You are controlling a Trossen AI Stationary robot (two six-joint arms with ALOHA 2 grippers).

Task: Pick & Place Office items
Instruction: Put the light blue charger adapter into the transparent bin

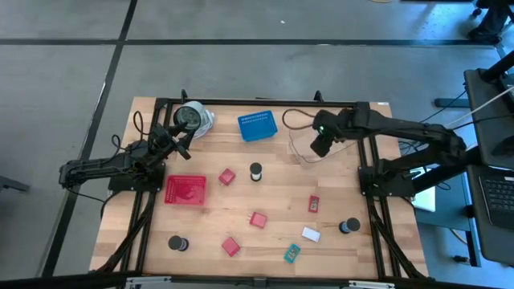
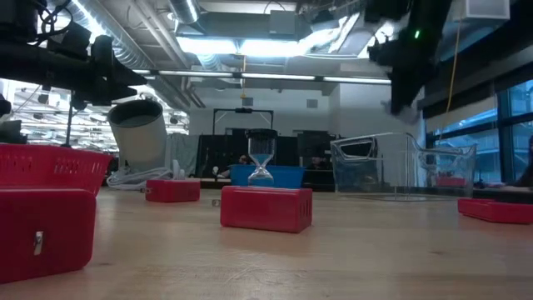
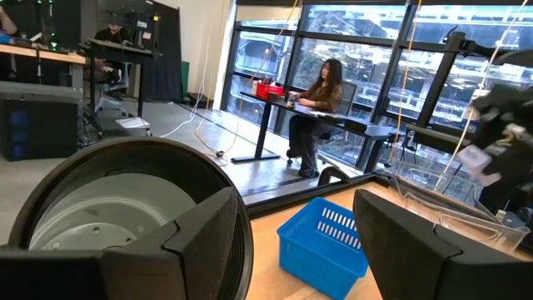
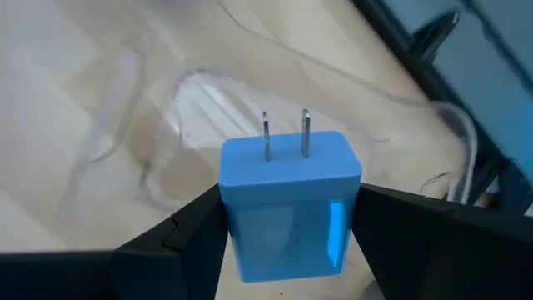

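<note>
I hold a light-blue plug block (image 4: pixel 290 204) with two metal prongs pointing away from my wrist; my right gripper (image 4: pixel 287 242) is clamped on its two sides, and it hangs over the clear tub (image 1: pixel 303 144), above the tub's open mouth. In the overhead view my right gripper (image 1: pixel 320 143) sits over the middle of the tub. The other office items lie on the table (image 1: pixel 241 201) on the near side of the tub: a black spool (image 1: pixel 255 171) and a red cube (image 1: pixel 226 177) closest toward the basket side, a small red block (image 1: pixel 314 204) below the tub, another red cube (image 1: pixel 258 219), a white block (image 1: pixel 311 234), a teal block (image 1: pixel 292 254), a third red cube (image 1: pixel 231 246), and two more spools (image 1: pixel 348 226) (image 1: pixel 177 242) farther out. The red tray (image 1: pixel 185 190) lies well apart from the tub, beyond the first cube. My left gripper (image 1: pixel 178 143) waits with its fingers apart beside the big round canister (image 1: pixel 191 119), on the far side of the basket from the tub.
</note>
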